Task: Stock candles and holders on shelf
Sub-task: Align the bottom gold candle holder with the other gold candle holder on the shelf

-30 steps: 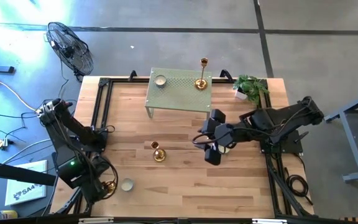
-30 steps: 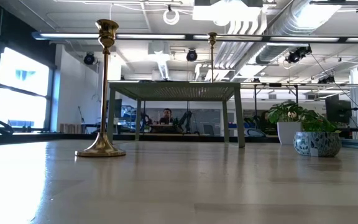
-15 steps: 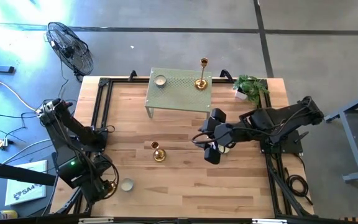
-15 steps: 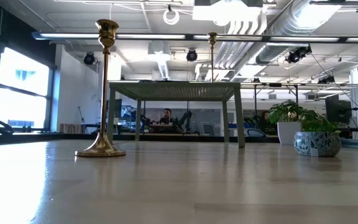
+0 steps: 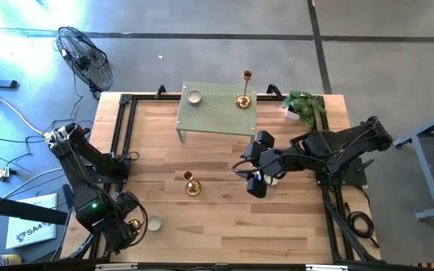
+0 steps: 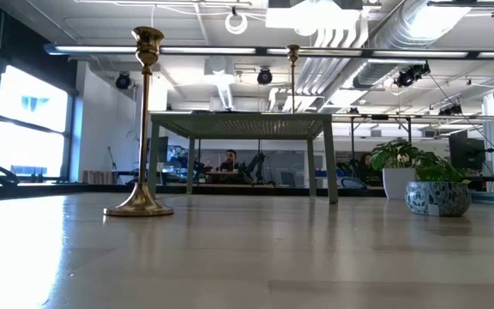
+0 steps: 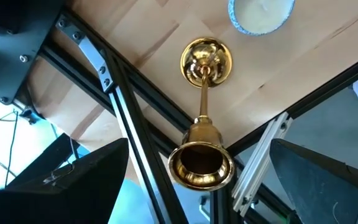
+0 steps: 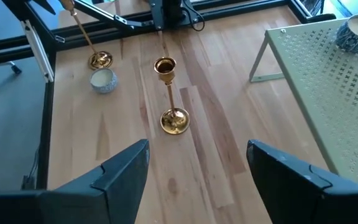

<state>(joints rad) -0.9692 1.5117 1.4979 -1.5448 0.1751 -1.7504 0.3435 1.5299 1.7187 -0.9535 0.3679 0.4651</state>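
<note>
The left gripper (image 7: 197, 186) hangs at the near left corner of the table with its dark fingers spread wide on either side of a gold holder (image 7: 202, 118) standing directly below it, the flared cup at the top of that holder lying between the fingers but not yet pinched. Just past the holder's round foot sits a pale candle (image 7: 261, 11) with a bluish rim. This looks like the approach to a pickup: the next move calls for a short descent and a closing of the fingers on the thin stem or cup, kept centred, since polished brass is slick and the piece is top-heavy on a small base. The right gripper (image 8: 194, 171) hovers over mid-table, fingers parted and empty; ahead of it stands a second brass holder (image 8: 169, 93), slender with a mirror-bright domed foot. Farther off is the shelf (image 5: 217, 111), a sage-green metal riser with a perforated top on short legs, already carrying one candle (image 5: 194, 97) and a tall gold holder (image 5: 244, 92). A small potted plant (image 5: 304, 105) sits at the far right corner.
</note>
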